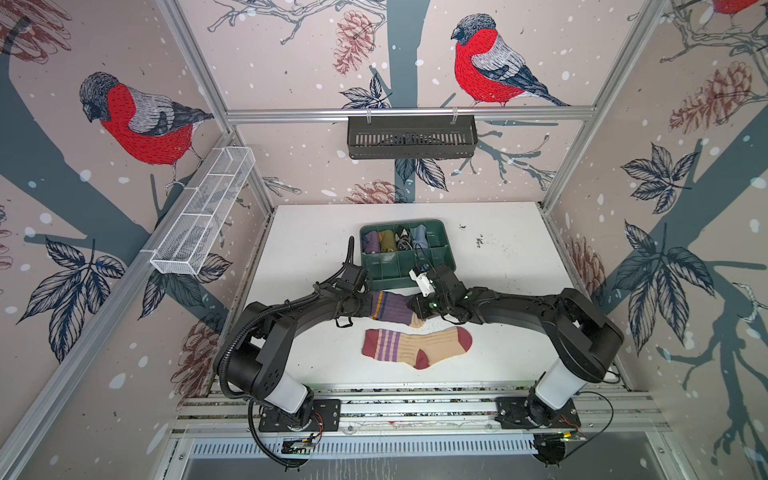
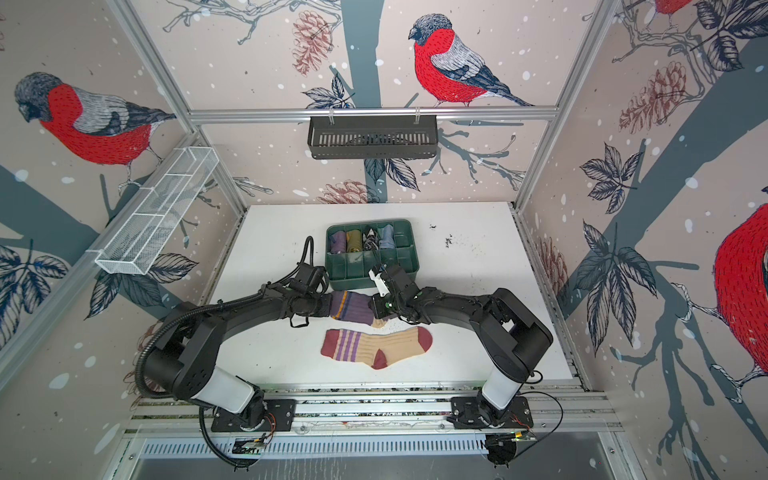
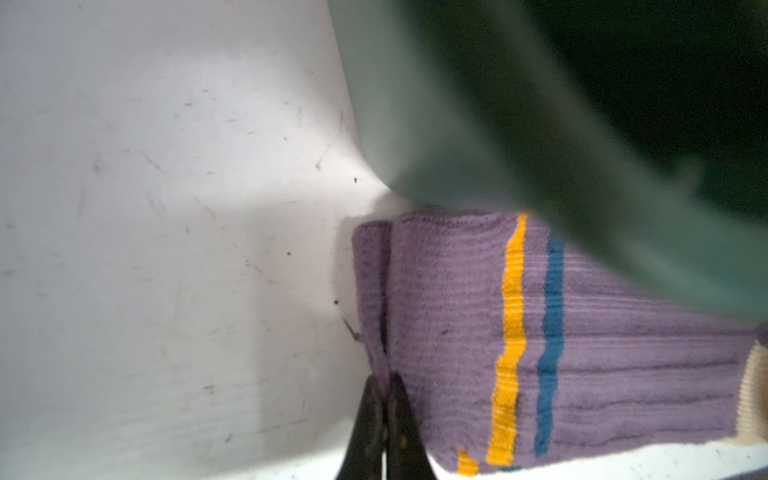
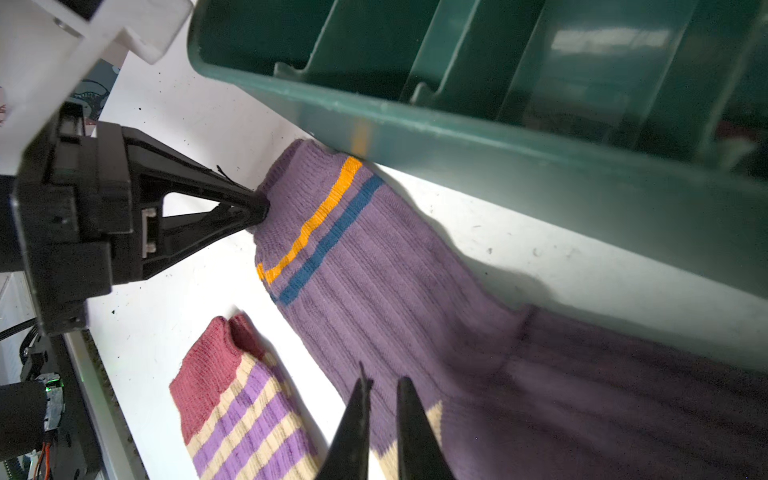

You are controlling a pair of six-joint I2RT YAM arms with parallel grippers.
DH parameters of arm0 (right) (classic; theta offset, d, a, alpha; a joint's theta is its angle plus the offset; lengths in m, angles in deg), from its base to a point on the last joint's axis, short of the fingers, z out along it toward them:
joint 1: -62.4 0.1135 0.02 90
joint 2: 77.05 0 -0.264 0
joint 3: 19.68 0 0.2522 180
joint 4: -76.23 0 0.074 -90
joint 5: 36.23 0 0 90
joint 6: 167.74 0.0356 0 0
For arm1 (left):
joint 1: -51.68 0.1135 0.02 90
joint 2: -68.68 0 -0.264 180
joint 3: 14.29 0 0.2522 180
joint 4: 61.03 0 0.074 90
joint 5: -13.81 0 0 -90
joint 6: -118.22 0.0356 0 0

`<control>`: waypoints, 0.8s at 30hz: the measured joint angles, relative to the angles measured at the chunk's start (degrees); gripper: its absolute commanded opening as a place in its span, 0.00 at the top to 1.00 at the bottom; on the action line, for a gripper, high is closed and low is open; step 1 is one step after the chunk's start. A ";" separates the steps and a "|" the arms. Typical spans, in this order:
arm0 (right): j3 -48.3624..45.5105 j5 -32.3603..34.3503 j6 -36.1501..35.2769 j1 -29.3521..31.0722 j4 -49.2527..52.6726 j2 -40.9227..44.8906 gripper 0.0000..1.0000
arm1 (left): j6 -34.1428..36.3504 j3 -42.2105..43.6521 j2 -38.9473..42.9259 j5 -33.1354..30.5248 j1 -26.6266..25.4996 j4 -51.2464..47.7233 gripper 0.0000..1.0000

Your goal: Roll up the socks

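Beside green tray point(image 4: 457, 137), left gripper point(image 4: 259, 208) pinches just purple sock point(image 4: 395, 291) cuff edge, could slip; right gripper point(image 4: 383, 376) jaws slightly apart.

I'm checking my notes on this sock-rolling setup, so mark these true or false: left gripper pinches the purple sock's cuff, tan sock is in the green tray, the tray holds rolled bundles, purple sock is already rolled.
1. The left gripper pinches the purple sock at its cuff. True.
2. The tan sock is in the green tray. False: it lies flat on the table.
3. The tray holds rolled bundles. True, in its far row.
4. The purple sock is already rolled. False: it lies stretched out beside the tray.
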 measured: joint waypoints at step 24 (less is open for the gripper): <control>1.68 -0.42 0.22 -0.07 0.20 -6.01 0.93 | 2.86 -8.44 2.49 -1.77 -6.62 -9.55 1.00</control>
